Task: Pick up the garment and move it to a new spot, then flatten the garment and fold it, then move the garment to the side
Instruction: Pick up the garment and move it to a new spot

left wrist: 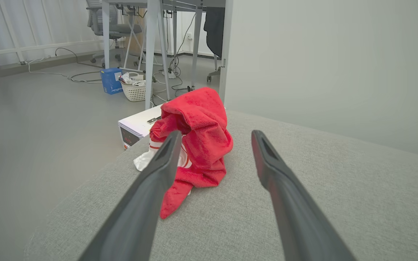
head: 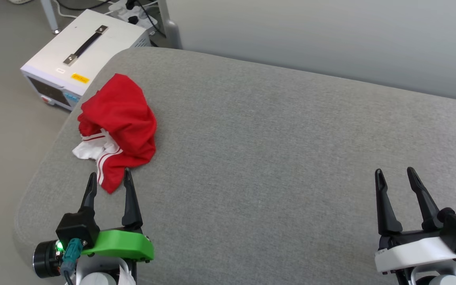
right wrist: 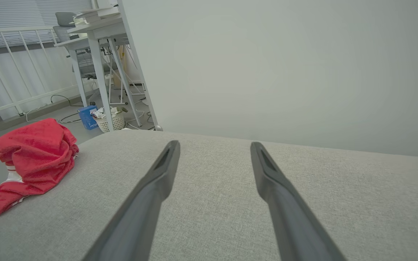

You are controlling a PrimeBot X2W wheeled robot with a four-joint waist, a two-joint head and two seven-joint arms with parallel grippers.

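I judge nothing of the task done yet: the red jersey T-shirt (head: pixel 121 118) lies crumpled at the upper left of the head view, near the left edge of the grey upholstered surface (head: pixel 271 158). My left gripper (head: pixel 109 173) stands wide, fingertips flanking the heap's lower end, not closed on it. My right gripper (head: pixel 394 170), equally wide and empty, sits at lower right. Pickup, flattening, folding and moving aside all remain.

Crumpled garment (head: pixel 119 126) lies just ahead of the wide-spread left gripper (head: pixel 109 172)
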